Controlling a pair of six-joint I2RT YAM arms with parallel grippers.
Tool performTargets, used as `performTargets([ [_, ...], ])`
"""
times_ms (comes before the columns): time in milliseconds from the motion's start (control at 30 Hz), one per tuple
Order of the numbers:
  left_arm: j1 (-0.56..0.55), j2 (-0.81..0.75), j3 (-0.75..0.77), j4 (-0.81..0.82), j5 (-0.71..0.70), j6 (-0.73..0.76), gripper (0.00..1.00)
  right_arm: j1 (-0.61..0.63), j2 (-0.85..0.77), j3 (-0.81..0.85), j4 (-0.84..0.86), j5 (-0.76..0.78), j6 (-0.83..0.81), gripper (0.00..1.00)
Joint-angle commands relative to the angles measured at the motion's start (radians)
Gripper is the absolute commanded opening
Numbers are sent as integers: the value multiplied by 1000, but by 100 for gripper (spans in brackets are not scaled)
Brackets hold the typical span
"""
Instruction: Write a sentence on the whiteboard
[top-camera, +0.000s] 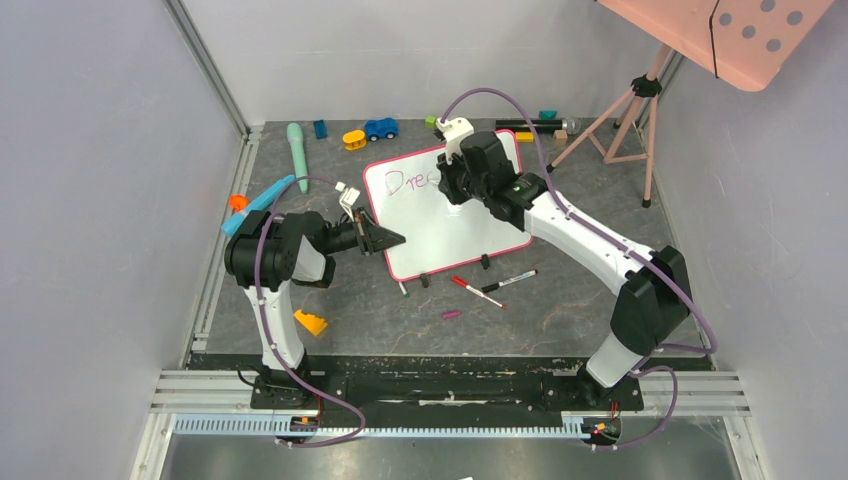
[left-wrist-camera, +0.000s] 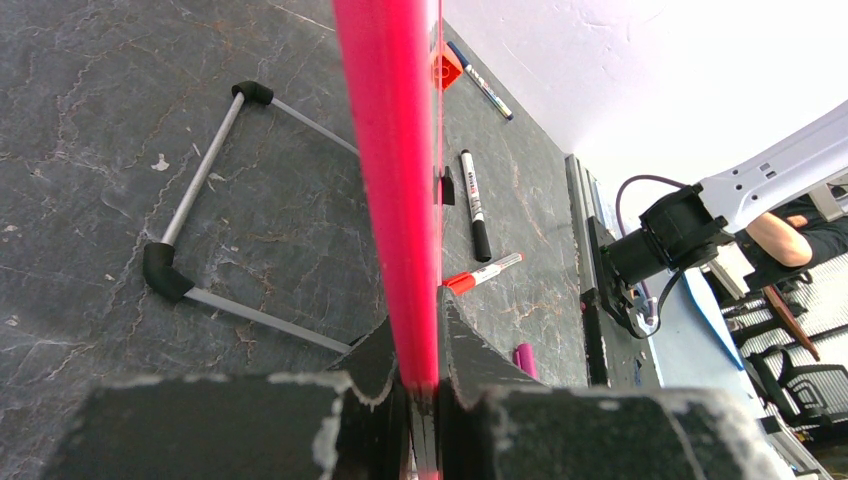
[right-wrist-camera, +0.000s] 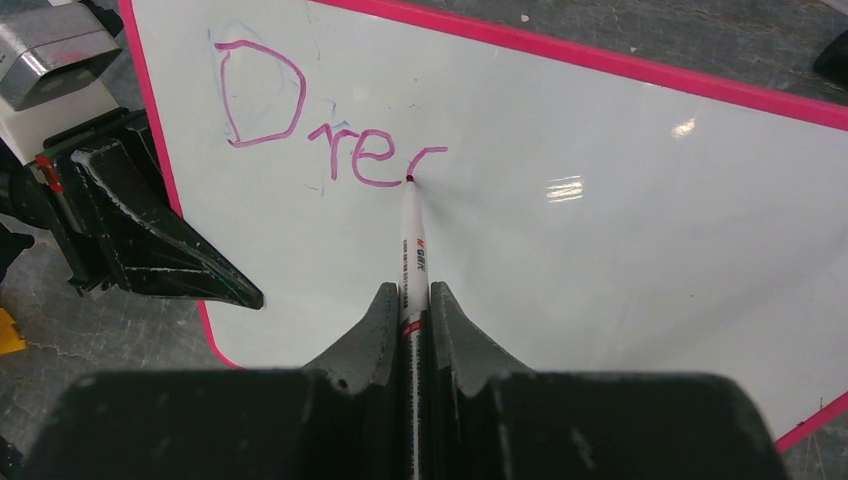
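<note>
The whiteboard (top-camera: 455, 228) with a pink-red frame stands tilted in the middle of the table. My left gripper (top-camera: 388, 240) is shut on its left edge; in the left wrist view the pink frame (left-wrist-camera: 390, 150) runs straight down between the jaws of this gripper (left-wrist-camera: 418, 335). My right gripper (right-wrist-camera: 410, 292) is shut on a white marker (right-wrist-camera: 412, 240), whose tip touches the board (right-wrist-camera: 600, 200). The sentence (right-wrist-camera: 320, 125) reads "Dre" in purple, followed by a started curve at the marker tip. From above, the right gripper (top-camera: 449, 186) hovers over the writing (top-camera: 405, 182).
Loose markers (top-camera: 478, 291) (top-camera: 508, 281) and a purple cap (top-camera: 452, 314) lie in front of the board. An orange wedge (top-camera: 310, 322) sits near the left arm. Toys, among them a blue car (top-camera: 380, 128), line the back. A tripod (top-camera: 620, 120) stands at the back right.
</note>
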Motion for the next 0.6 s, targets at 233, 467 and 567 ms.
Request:
performTargets([
  [233,23,38,-8,47,-37,191,2,-6,9,67,-24,111,-29,0],
  [467,22,38,-7,47,-36,191,2,-6,31,103,-23,110,-25,0],
  [567,23,37,-8,47,-37,191,2,-6,39,112,-24,95,-25,0],
])
